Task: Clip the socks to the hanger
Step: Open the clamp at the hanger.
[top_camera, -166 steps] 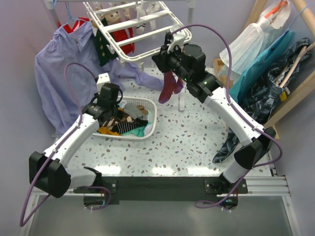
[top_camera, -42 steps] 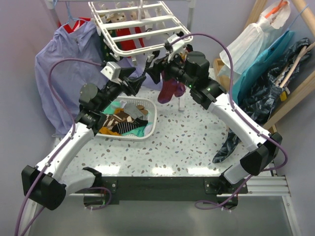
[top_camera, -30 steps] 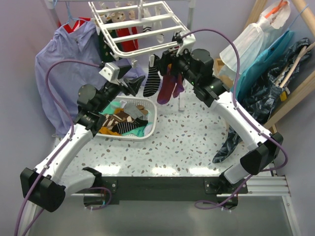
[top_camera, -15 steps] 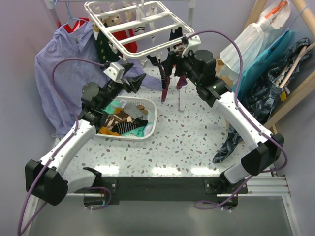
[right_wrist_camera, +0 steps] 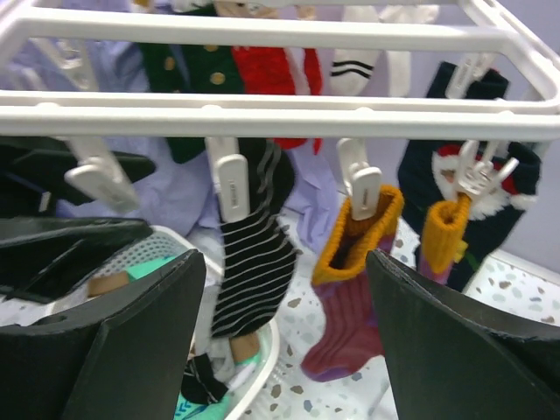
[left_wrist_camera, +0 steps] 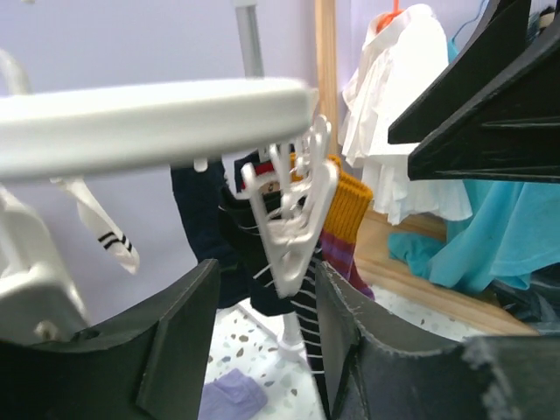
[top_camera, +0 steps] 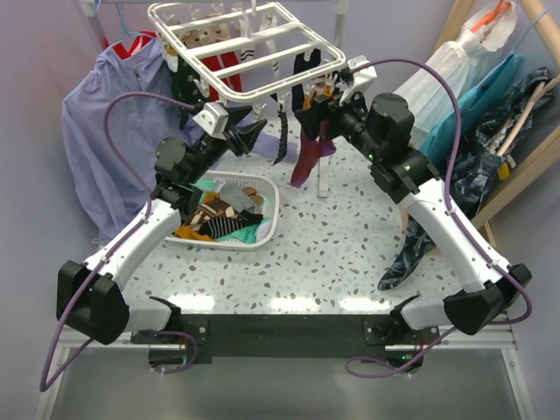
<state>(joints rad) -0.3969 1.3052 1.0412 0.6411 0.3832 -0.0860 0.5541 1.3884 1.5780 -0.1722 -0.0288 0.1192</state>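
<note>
Left claw [left_wrist_camera: 262, 273] first: its two dark fingers [left_wrist_camera: 179, 341] are spread wide and it isn't gripping anything. In the gap between them the wrist cam shows a small white plastic clip [left_wrist_camera: 289, 223] with nothing in it, and a black-and-white striped sock [left_wrist_camera: 304, 315] on the next clip behind it. I honestly can't tell from that angle whether the fingers touch either one. From overhead, the claw tip sits just beside that sock, up under the near edge of the rack.

Right claw [right_wrist_camera: 284, 262] is the same deal: fingers [right_wrist_camera: 455, 350] far apart, holding nothing. It's up by the rack's near right corner, facing the front bar.

The white plastic rectangular drying hanger [right_wrist_camera: 262, 122] hangs at the back, above the far end of the worktop and tilted a bit. Along its front bar from the right wrist cam:
- the striped sock, dangling from its clip
- a purple sock with a mustard-orange cuff [right_wrist_camera: 350, 315] on the next clip over
- a second orange cuff [right_wrist_camera: 446, 229] clipped just right of that; the rest of it is hard to make out

Further back on the rack there's:
- a dark green sock with gold dots [right_wrist_camera: 188, 66]
- a red sock [right_wrist_camera: 262, 70]
- a white sock with black bands [right_wrist_camera: 354, 63]
- a navy sock with red-and-white trim [right_wrist_camera: 503, 175]

Below the left arm, a white slotted laundry basket [top_camera: 274, 210] sits on the speckled terrazzo worktop [top_camera: 350, 262]. It has a heap of loose socks [top_camera: 219, 219] in it: brown-cream stripes, black-white stripes and some teal. A big lavender shirt [top_camera: 96, 140] hangs behind the basket at far left.
</note>
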